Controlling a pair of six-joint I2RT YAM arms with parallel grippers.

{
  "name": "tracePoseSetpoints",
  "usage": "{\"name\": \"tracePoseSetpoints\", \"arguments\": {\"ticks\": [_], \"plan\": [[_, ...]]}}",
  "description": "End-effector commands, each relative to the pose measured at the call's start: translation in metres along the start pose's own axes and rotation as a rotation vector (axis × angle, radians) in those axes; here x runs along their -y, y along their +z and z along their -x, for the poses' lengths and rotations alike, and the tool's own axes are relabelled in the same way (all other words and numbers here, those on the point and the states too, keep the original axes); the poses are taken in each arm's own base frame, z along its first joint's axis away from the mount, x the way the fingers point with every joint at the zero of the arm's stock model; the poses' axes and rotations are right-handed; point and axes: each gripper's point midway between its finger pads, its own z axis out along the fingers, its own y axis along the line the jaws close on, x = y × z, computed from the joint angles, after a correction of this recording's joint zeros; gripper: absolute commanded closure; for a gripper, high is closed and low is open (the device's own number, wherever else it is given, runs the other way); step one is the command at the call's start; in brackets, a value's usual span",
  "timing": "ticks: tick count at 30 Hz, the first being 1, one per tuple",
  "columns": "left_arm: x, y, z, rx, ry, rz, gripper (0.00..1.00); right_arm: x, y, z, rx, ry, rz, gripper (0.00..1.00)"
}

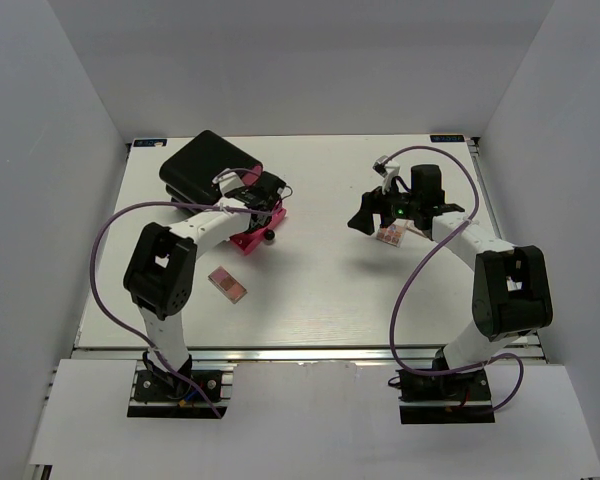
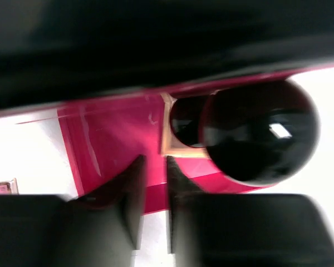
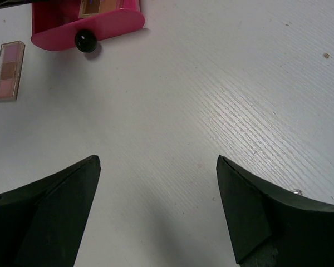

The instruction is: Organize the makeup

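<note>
A big black box (image 1: 208, 163) stands at the back left with a pink drawer (image 1: 248, 238) pulled out; the drawer has a black knob (image 1: 268, 236). My left gripper (image 1: 267, 200) hovers over the drawer front. In the left wrist view its fingers (image 2: 131, 186) stand a narrow gap apart with nothing between them, just beside the knob (image 2: 259, 133) and a tan-rimmed palette (image 2: 175, 128) lying in the drawer (image 2: 111, 144). One eyeshadow palette (image 1: 227, 285) lies on the table before the drawer. My right gripper (image 1: 365, 220) is wide open and empty over bare table (image 3: 158, 167). Another palette (image 1: 390, 236) lies under its wrist.
The right wrist view shows the drawer (image 3: 86, 25), its knob (image 3: 86, 41) and the loose palette (image 3: 8, 70) far ahead at the upper left. White walls enclose the table on three sides. No tubes, compact or pencils are in view.
</note>
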Motion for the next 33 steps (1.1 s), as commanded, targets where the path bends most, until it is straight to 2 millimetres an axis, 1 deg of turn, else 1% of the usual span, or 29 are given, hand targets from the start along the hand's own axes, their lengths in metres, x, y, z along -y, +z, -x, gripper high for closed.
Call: {"name": "tracePoseSetpoints", "arguments": {"ticks": [1, 3, 4, 5, 7, 8, 9, 10, 11, 12, 13, 14, 15, 16, 17, 18, 19, 20, 23, 24, 25, 26, 27, 28, 29, 30, 31, 32, 33], "plan": [[-0.004, -0.003, 0.002, 0.003, -0.017, -0.004, 0.65, -0.003, -0.005, 0.014, 0.041, -0.028, 0.014, 0.11], [-0.004, -0.004, -0.002, -0.017, -0.017, -0.012, 0.56, -0.003, -0.005, 0.014, 0.042, -0.030, 0.014, 0.11], [-0.004, -0.005, -0.002, -0.019, -0.023, -0.020, 0.49, -0.003, -0.005, 0.014, 0.043, -0.028, 0.014, 0.11], [-0.004, -0.007, -0.001, -0.019, -0.027, -0.026, 0.46, -0.003, -0.005, 0.014, 0.042, -0.029, 0.014, 0.11], [0.001, -0.015, 0.005, -0.018, -0.044, -0.062, 0.46, -0.004, -0.005, 0.014, 0.043, -0.032, 0.018, 0.11], [0.006, -0.018, 0.005, -0.024, -0.046, -0.094, 0.48, -0.003, -0.005, 0.013, 0.040, -0.033, 0.019, 0.11], [0.010, -0.023, 0.008, -0.026, -0.047, -0.119, 0.52, -0.004, -0.005, 0.014, 0.040, -0.040, 0.020, 0.11], [0.018, -0.031, 0.016, -0.017, -0.064, -0.166, 0.59, -0.002, -0.005, 0.013, 0.038, -0.057, 0.019, 0.11], [0.022, -0.036, 0.017, -0.021, -0.061, -0.194, 0.76, -0.002, -0.006, 0.012, 0.033, -0.070, 0.019, 0.11], [0.026, -0.041, 0.019, -0.029, -0.043, -0.224, 0.84, -0.001, -0.006, 0.013, 0.032, -0.090, 0.014, 0.11], [0.035, -0.053, 0.022, -0.048, -0.052, -0.285, 0.90, 0.005, -0.005, 0.014, 0.029, -0.136, -0.004, 0.11], [0.036, -0.059, 0.019, -0.063, -0.042, -0.313, 1.00, 0.008, -0.006, 0.013, 0.017, -0.156, -0.018, 0.11], [0.037, -0.065, 0.018, -0.076, -0.023, -0.345, 1.00, 0.014, -0.007, 0.020, 0.020, -0.196, -0.038, 0.11], [0.044, -0.074, 0.014, -0.110, -0.024, -0.404, 1.00, 0.023, -0.007, 0.014, -0.016, -0.241, -0.065, 0.11], [0.038, -0.084, 0.013, -0.121, -0.022, -0.439, 1.00, 0.027, -0.007, 0.010, -0.049, -0.253, -0.079, 0.11], [0.036, -0.091, 0.013, -0.127, -0.023, -0.468, 1.00, 0.034, -0.008, 0.016, -0.057, -0.282, -0.105, 0.11], [0.034, -0.099, 0.012, -0.139, -0.030, -0.501, 0.97, 0.047, -0.008, 0.012, -0.090, -0.326, -0.149, 0.11], [0.021, -0.109, 0.014, -0.134, -0.038, -0.520, 0.80, 0.052, -0.010, 0.011, -0.107, -0.354, -0.170, 0.11], [-0.007, -0.122, 0.024, -0.090, -0.030, -0.523, 0.54, 0.070, -0.026, 0.025, -0.074, -0.531, -0.305, 0.11], [-0.022, -0.134, 0.033, -0.061, -0.045, -0.539, 0.42, 0.074, -0.030, 0.044, -0.005, -0.602, -0.360, 0.11], [-0.035, -0.137, 0.035, -0.049, -0.037, -0.526, 0.38, 0.082, -0.040, 0.042, -0.001, -0.596, -0.440, 0.10], [-0.046, -0.139, 0.040, -0.016, -0.031, -0.511, 0.33, 0.088, -0.043, 0.046, 0.032, -0.541, -0.491, 0.10], [-0.057, -0.151, 0.050, 0.014, -0.054, -0.533, 0.29, 0.096, -0.046, 0.049, 0.032, -0.526, -0.504, 0.11], [-0.074, -0.145, 0.042, 0.008, -0.037, -0.494, 0.27, 0.096, -0.031, 0.008, -0.100, -0.422, -0.400, 0.13], [-0.084, -0.144, 0.043, 0.019, -0.062, -0.476, 0.29, 0.100, -0.029, 0.036, -0.099, -0.387, -0.384, 0.17], [-0.092, -0.144, 0.042, 0.019, -0.082, -0.464, 0.35, 0.108, -0.017, 0.011, -0.184, -0.270, -0.332, 0.30], [-0.109, -0.142, 0.035, 0.002, -0.101, -0.428, 0.48, 0.107, -0.020, -0.006, -0.277, -0.184, -0.326, 0.33], [-0.116, -0.141, 0.031, -0.019, -0.166, -0.402, 0.50, 0.115, -0.022, 0.008, -0.281, -0.167, -0.361, 0.35], [-0.122, -0.140, 0.025, -0.044, -0.180, -0.384, 0.50, 0.118, -0.022, 0.003, -0.314, -0.137, -0.380, 0.36]]}}
